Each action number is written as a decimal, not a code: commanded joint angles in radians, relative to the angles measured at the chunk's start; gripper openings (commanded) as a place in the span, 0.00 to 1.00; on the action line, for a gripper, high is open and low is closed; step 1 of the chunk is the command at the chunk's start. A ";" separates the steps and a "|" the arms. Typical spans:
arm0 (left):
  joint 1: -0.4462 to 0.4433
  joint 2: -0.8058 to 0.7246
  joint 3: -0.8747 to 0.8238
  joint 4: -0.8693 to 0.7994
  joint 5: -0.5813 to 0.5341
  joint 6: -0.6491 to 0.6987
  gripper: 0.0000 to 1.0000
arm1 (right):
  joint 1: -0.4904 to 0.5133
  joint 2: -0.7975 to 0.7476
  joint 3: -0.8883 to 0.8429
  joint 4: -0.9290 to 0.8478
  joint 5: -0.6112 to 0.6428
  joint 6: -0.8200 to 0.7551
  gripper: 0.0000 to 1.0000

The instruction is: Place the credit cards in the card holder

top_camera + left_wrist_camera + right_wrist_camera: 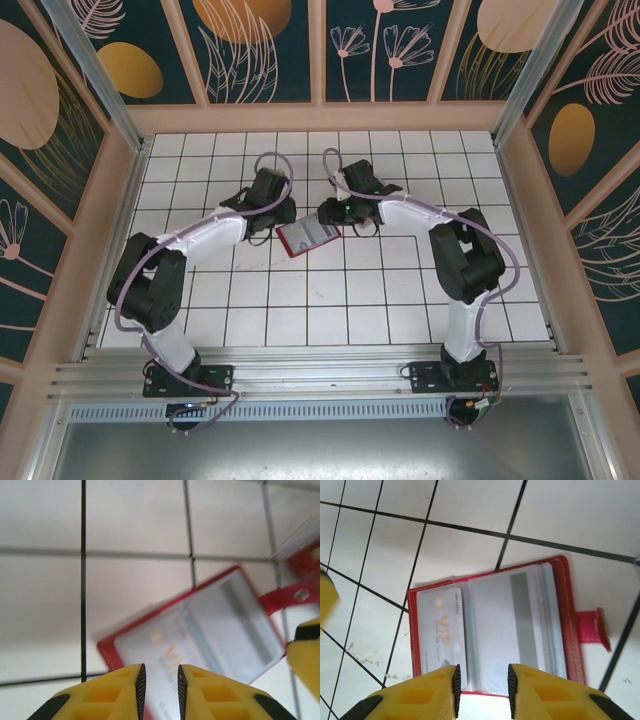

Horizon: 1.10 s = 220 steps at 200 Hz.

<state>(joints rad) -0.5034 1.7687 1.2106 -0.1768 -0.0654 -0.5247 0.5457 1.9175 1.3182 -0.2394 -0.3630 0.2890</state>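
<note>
VIP card (440, 630) inside card holder (572, 630): right wrist crisp, left wrist blurry

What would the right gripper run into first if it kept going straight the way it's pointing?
Most likely the open card holder, lying flat just ahead of the right gripper; it would land around the holder's inside middle, though depth is hard to judge.
</note>
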 commanded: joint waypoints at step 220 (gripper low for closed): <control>-0.170 0.009 -0.326 0.283 0.246 -0.249 0.29 | 0.061 0.416 0.425 -0.097 -0.203 -0.013 0.42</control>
<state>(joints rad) -0.6445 1.7584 0.8688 0.0277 0.1612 -0.7071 0.5682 2.2967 1.6970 -0.2714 -0.4637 0.2939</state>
